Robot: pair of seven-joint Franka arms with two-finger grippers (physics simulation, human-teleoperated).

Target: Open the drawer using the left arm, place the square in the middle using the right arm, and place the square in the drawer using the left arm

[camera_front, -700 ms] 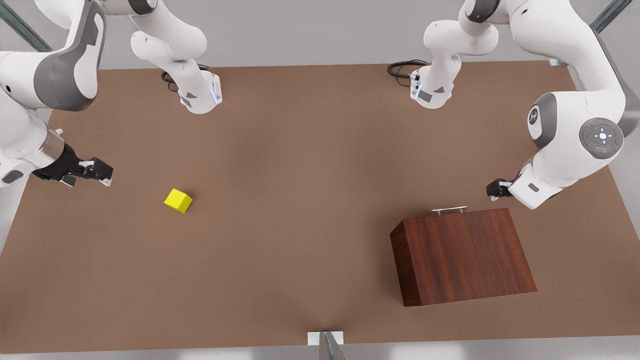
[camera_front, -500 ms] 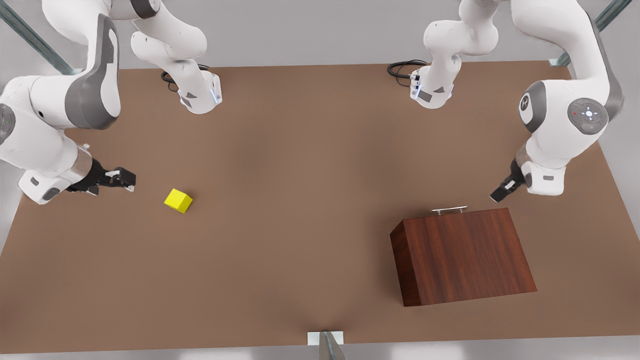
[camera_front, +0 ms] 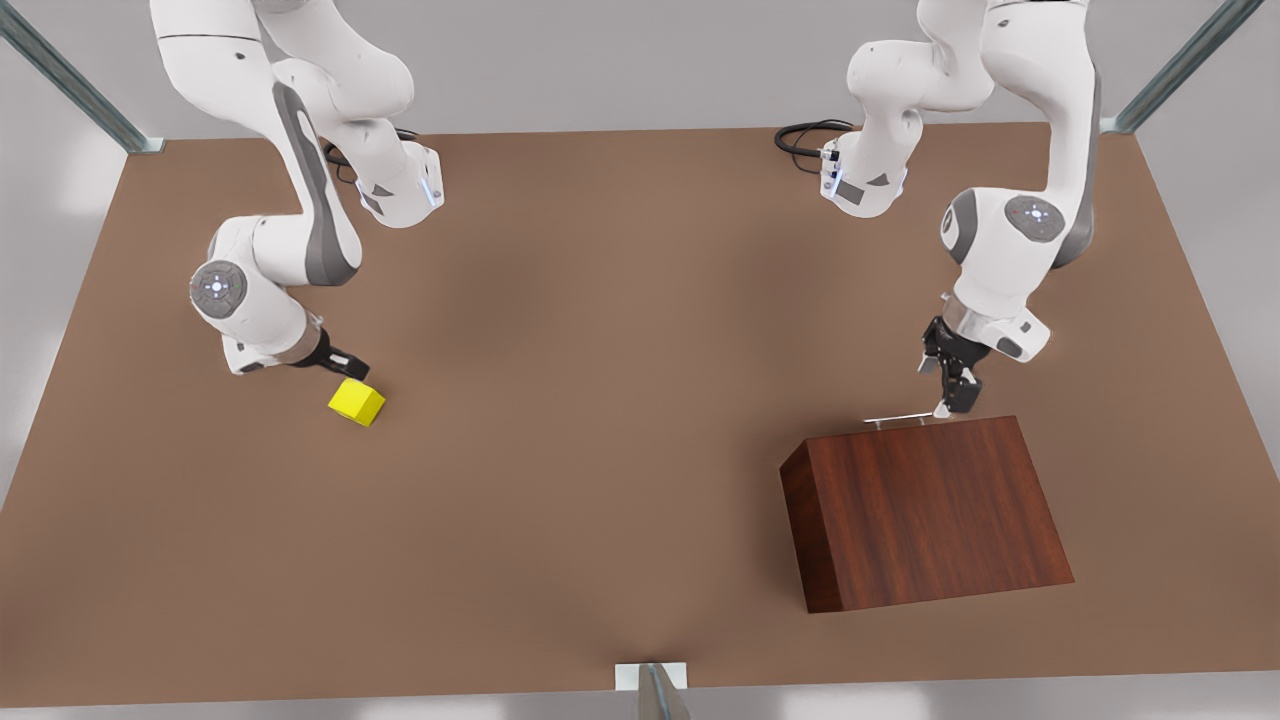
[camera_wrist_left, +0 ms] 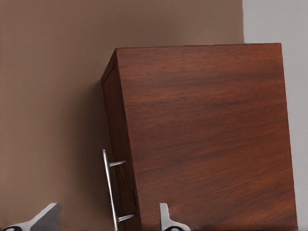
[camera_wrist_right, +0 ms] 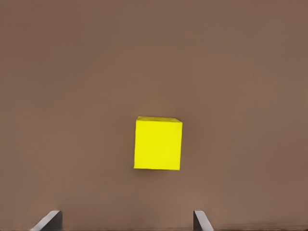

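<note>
Both arms have swung in: the left gripper (camera_front: 945, 400), fingers open, now straddles the drawer (camera_front: 900, 424) handle (camera_wrist_left: 111, 190); the right gripper (camera_front: 350, 365), fingers open, hovers beside the cube (camera_front: 356, 401); both grasps seem imminent.

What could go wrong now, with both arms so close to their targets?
The left gripper sits at one end of the thin silver bar handle, not its middle, so a pull might slip off or skew the dark wooden box. The right gripper, jaws open, hovers behind the small yellow cube and could nudge it.

Brown tabletop (camera_front: 600, 300): yellow square (camera_front: 356, 402), wooden box (camera_front: 925, 510) well apart.
</note>
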